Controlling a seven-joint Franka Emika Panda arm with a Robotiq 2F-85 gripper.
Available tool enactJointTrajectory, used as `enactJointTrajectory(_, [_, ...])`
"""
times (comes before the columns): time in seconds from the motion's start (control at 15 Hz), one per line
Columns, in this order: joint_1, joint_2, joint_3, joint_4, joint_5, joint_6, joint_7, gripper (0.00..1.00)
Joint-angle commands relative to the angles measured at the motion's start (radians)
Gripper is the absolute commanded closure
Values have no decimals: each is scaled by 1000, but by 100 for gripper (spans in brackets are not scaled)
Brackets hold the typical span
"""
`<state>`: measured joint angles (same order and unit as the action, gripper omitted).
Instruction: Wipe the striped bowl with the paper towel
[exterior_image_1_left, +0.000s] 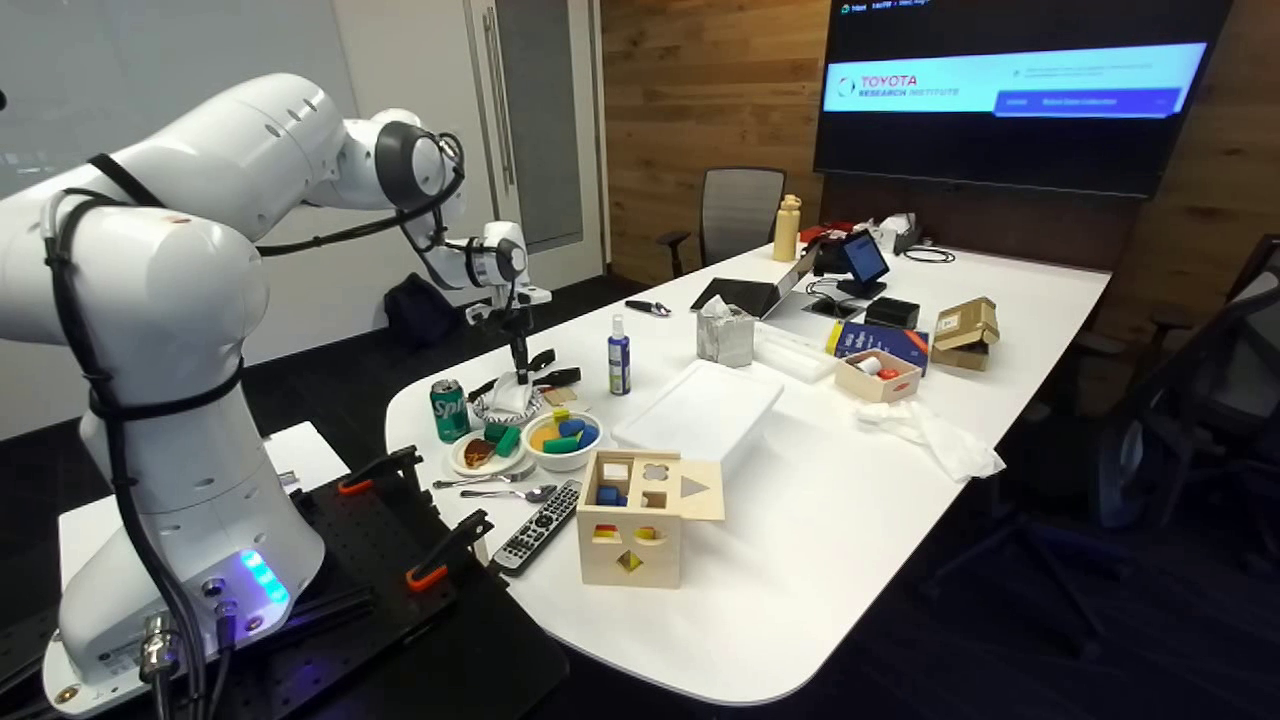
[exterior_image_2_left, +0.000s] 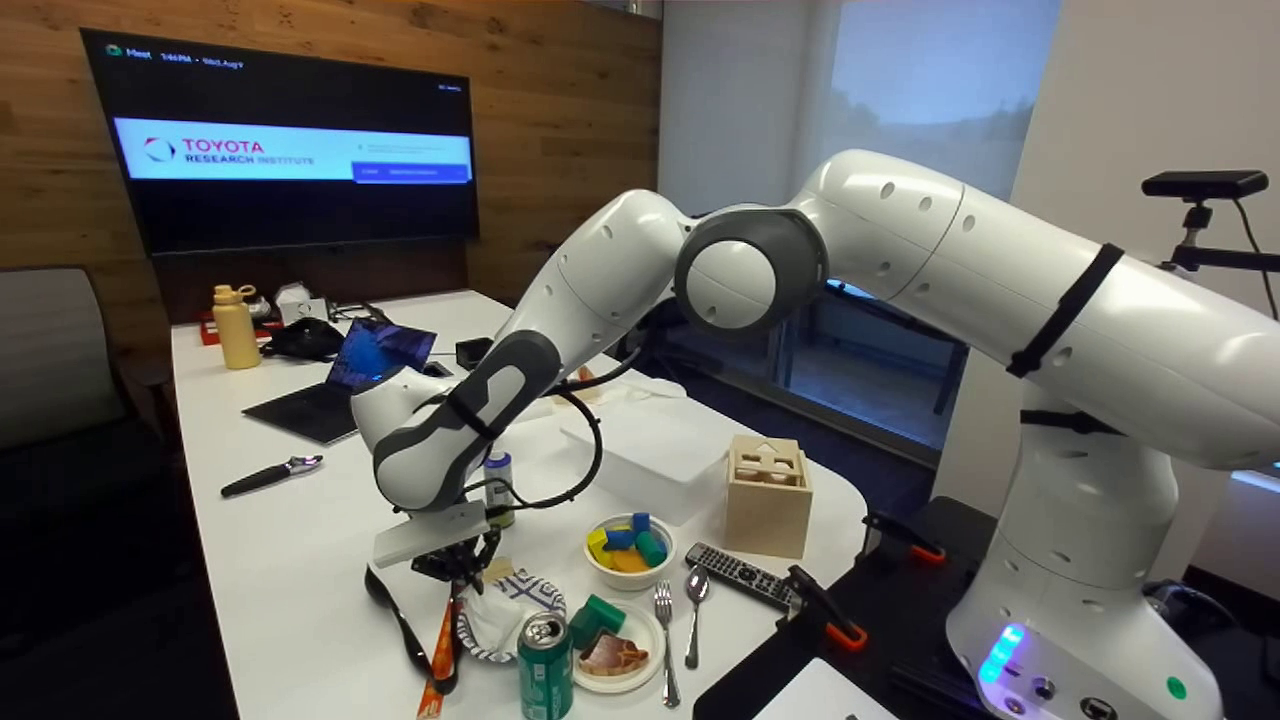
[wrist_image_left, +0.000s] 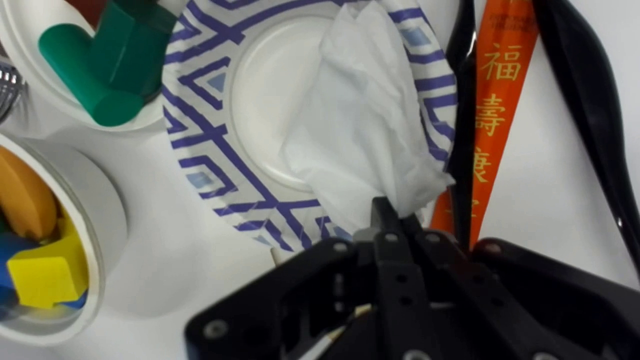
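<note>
Held a crumpled, thin white paper towel by its near end in the clenched tips of a black two-fingered gripper, presumably to free the loose bulk for wiping. Had a shallow white bowl with purple geometric stripes just ahead of and below the jaws, with the towel draped across its inside and rim, apparently in place for wiping. Pointed downward in both exterior views, likely for pressing without tipping. Had a red paper sleeve with gold characters close beside the jaws and a deep white bowl of coloured blocks farther off on the opposite side, perhaps for working room. Seemed to need light strokes, with no brace visible at the striped bowl.
</note>
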<state>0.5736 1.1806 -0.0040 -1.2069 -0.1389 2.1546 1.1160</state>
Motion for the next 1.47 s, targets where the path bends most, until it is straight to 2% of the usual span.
enactJointTrajectory(0.0, [15, -76, -27, -124, -1, 10, 88, 100])
enactJointTrajectory(0.33, [5, -97, -60, -198, -8, 57, 148, 100])
enactJointTrajectory(0.6, [2, -116, -70, -227, -16, 23, 189, 100])
enactJointTrajectory(0.93, [-11, -169, -20, -273, 6, -41, 150, 100])
enactJointTrajectory(1.27, [-48, -179, 54, -255, 43, -158, 91, 100])
enactJointTrajectory(1.4, [-65, -166, 70, -239, 40, -143, 54, 100])
